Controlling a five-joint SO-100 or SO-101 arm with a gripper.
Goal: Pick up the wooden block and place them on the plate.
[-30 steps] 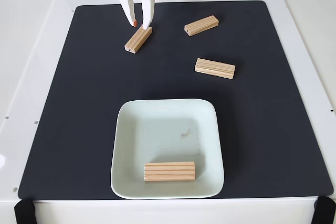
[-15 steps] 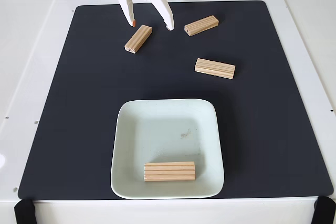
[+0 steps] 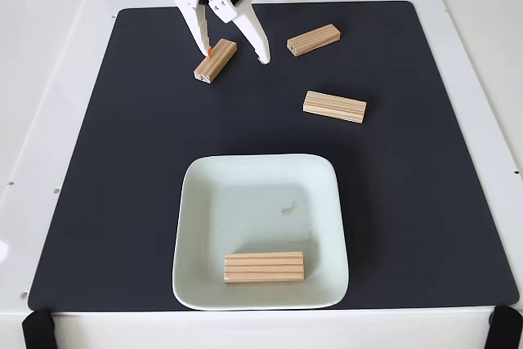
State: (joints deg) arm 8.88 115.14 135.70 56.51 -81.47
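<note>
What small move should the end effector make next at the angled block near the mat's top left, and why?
Probably shift a little left before lowering. The white end effector is open, its left fingertip over the left edge of the angled light-tan wooden block on the black mat. The pale mint square plate already holds one block.

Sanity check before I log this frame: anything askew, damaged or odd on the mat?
Nothing damaged or spilled. Three wooden blocks lie loose on the black mat at differing angles: one under the open gripper's left fingertip, one upper right, one mid right. A fourth lies flat in the plate, which has a faint smudge near its centre.
</note>
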